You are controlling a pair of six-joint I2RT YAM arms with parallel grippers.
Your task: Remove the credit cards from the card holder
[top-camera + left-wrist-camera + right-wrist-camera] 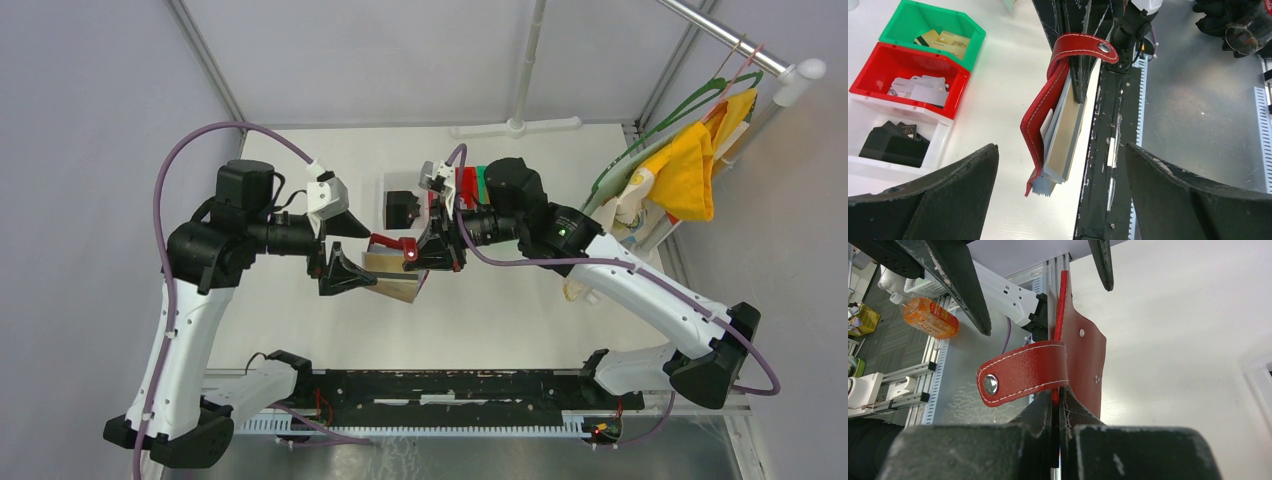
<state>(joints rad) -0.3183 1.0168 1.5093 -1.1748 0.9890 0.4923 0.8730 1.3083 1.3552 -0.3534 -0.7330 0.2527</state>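
**Left fingers bracket the cards while the right holds the wallet aloft**

Top external view: the right fingers (437,252) are clamped on the card holder (392,244) and hold it in the air above the worktop (300,320), between the 2 arms. The credit cards (392,285) stick out of it toward the left arm. The left fingers (345,275) stand wide apart, 1 on each side of the stack, and appear to touch nothing.

Left wrist view: the cards hang edge-on, roughly midway between the 2 fingers, so closing would press on their flat faces. The red flap lies against the stack's left side for nearly its whole length, and the snap strap (1083,47) curls over the top. I judge the pinch should land on the cards' free ends and clear of the flap, or the leather gets pulled along too. The pull should then run along the cards, away from the right fingers. The green bin (973,35), red bin (955,80) and white bin (940,137), all holding cards, sit well apart on the left. The black rail (1098,150) runs behind the stack.

Right wrist view: the wallet stands upright from the pressed-together fingers, with the strap looping left. Bare worktop lies to the right, and there is free air all round the holder for the withdrawal.
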